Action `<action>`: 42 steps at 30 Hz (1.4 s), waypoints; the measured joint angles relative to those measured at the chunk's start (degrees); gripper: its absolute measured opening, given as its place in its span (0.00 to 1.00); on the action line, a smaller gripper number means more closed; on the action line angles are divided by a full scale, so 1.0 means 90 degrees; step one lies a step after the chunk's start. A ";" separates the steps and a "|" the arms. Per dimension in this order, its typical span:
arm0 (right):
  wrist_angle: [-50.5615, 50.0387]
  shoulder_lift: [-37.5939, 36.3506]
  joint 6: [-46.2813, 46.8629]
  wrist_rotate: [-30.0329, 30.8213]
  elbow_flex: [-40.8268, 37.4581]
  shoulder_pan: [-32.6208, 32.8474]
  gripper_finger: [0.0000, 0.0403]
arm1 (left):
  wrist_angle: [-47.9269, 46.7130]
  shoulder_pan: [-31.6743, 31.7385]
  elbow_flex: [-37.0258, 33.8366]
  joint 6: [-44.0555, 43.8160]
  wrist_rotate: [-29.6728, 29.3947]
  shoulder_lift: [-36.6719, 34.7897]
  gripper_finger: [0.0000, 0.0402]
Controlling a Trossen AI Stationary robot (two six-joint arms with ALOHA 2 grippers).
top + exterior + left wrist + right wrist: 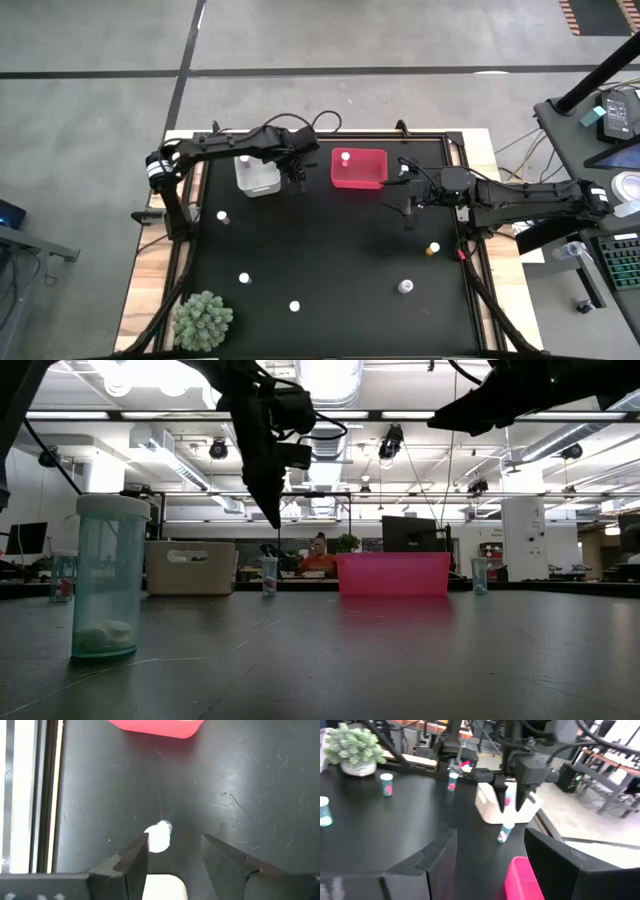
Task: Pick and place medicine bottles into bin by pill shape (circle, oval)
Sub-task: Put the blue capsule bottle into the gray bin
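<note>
My left gripper (296,182) hangs open, pointing down, between the whitish-clear bin (257,176) and the red bin (358,168). Below it a white-capped medicine bottle (159,838) stands on the black table, close to one finger and clear of both. The right wrist view shows the same bottle (505,833) under the left gripper (510,800). One bottle cap (345,157) shows inside the red bin. My right gripper (408,196) waits open, held level, to the right of the red bin. More bottles (244,278) stand spread over the table.
Loose bottles stand at the left (222,215), near front (295,306) and right (405,287), one of them amber (433,248). A green spiky plant (203,320) sits at the near left corner. Bare black table lies in the middle.
</note>
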 joint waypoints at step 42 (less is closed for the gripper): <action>-0.0163 0.0002 -0.0004 -0.0001 0.0047 -0.0199 0.56 | 0.0208 0.0324 -0.0134 0.0137 -0.0009 0.0942 0.52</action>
